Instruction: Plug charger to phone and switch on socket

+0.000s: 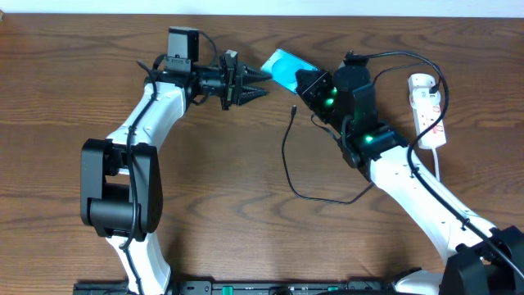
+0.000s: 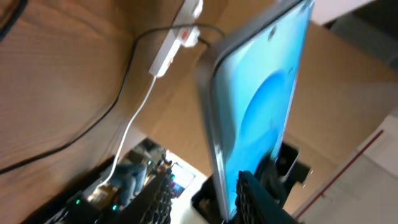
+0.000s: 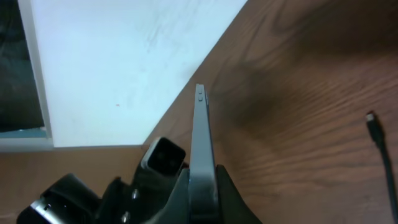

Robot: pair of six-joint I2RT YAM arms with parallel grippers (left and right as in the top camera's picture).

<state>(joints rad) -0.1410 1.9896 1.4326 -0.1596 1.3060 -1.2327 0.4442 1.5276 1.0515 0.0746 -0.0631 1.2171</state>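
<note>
Right gripper (image 1: 307,82) is clamped on the phone (image 1: 282,67) at one end. The right wrist view shows the phone on edge, side buttons up, running straight out from the jaws. It's held off the worktop (image 1: 205,188), near the middle of the far edge, screen tilted toward the left arm. Likely reason: a lifted, rigid hold leaves the free end exposed for the left gripper and stops the phone sliding when pushed.

Left gripper (image 1: 260,83) points at the phone's free end, jaws a little apart. In the left wrist view one pad sits right against the screen side, but I can't tell if it's actually touching. It doesn't look like a firm grip.

Charger (image 1: 293,108) isn't held. Its tip lies on the worktop just on the near side of the phone, between the two grippers, and the cable loops toward the near edge. Left gripper is the free one, so probably it grips the phone's free end.

Socket (image 1: 427,111) lies by the right edge, well apart from both grippers, untouched.
</note>
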